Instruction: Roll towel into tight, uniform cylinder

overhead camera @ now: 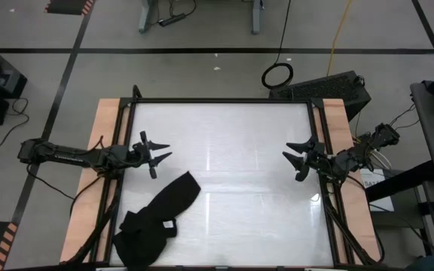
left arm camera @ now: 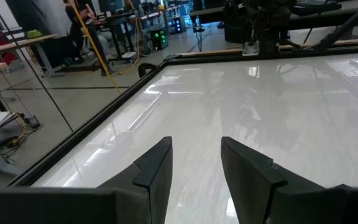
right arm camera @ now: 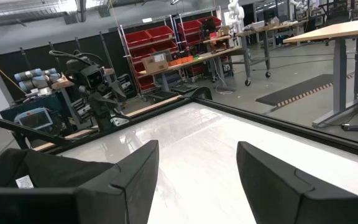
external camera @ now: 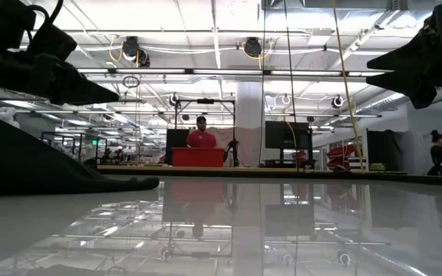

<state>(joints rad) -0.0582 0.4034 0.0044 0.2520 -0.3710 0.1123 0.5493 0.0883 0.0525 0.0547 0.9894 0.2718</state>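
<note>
From above, the towel (overhead camera: 155,220) lies crumpled and unrolled at the table's (overhead camera: 224,143) near-left corner, its white tag (overhead camera: 169,223) showing, so the rolling looks not yet begun. The left gripper (overhead camera: 157,153) hovers just beyond it and the right gripper (overhead camera: 296,160) well apart. In both wrist views the jaws stand open and empty.

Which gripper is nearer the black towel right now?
Left. The left gripper hovers open beside the towel, which lies crumpled at the table's near-left corner. The right gripper, also open, sits across the table by the right edge.
</note>
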